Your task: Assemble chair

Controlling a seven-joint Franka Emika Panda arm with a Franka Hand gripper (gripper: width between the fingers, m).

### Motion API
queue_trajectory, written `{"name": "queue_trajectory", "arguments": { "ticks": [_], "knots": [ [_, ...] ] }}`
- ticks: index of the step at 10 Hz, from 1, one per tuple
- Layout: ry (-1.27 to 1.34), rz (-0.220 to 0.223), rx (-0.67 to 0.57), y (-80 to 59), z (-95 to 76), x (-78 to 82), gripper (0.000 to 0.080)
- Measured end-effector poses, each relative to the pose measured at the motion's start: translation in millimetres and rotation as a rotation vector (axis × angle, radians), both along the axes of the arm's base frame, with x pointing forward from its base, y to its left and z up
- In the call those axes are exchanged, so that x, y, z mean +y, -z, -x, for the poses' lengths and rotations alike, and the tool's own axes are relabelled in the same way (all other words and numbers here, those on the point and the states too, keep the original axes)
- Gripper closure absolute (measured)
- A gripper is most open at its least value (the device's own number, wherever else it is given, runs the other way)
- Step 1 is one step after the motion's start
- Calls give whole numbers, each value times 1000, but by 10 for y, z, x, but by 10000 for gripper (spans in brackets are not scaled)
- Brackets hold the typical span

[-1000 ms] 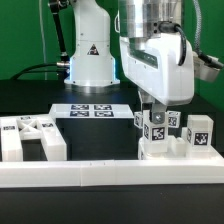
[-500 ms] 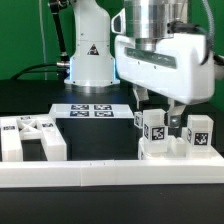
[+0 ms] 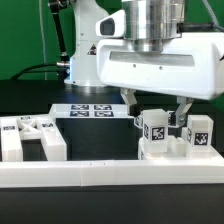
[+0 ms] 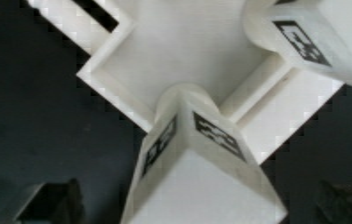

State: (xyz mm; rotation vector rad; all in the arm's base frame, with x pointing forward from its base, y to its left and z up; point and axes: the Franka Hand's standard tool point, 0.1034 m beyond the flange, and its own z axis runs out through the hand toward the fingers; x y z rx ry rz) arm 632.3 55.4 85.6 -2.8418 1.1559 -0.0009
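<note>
The chair is in loose white tagged pieces. On the exterior view's right, an upright post [image 3: 156, 128] stands on a white slab [image 3: 172, 150], with another tagged block [image 3: 200, 132] beside it. My gripper [image 3: 157, 106] hangs just above the post, open, its fingers [image 3: 131, 100] well clear on either side. In the wrist view the post [image 4: 199, 140] rises between the dark fingertips [image 4: 48, 202], and my gripper [image 4: 198, 208] touches nothing. The slab [image 4: 164, 60] lies below it.
More tagged white chair pieces [image 3: 25, 135] lie at the exterior view's left. The marker board [image 3: 90, 110] lies flat at the back middle. A long plain white rail [image 3: 100, 176] runs along the front. The robot's base [image 3: 88, 60] stands behind.
The jaws have opened wide and let go of the upright post, which stays standing on the slab. The hand has turned about the vertical, so its broad face now shows.
</note>
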Motion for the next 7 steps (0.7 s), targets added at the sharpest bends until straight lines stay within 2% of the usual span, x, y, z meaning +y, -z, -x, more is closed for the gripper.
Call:
{"name": "queue_trajectory", "arguments": {
  "ticks": [2,7],
  "knots": [
    [-169,10,-23,10,-9,-43,150],
    [-529,45,-58,6,-22,3,150]
  ]
}}
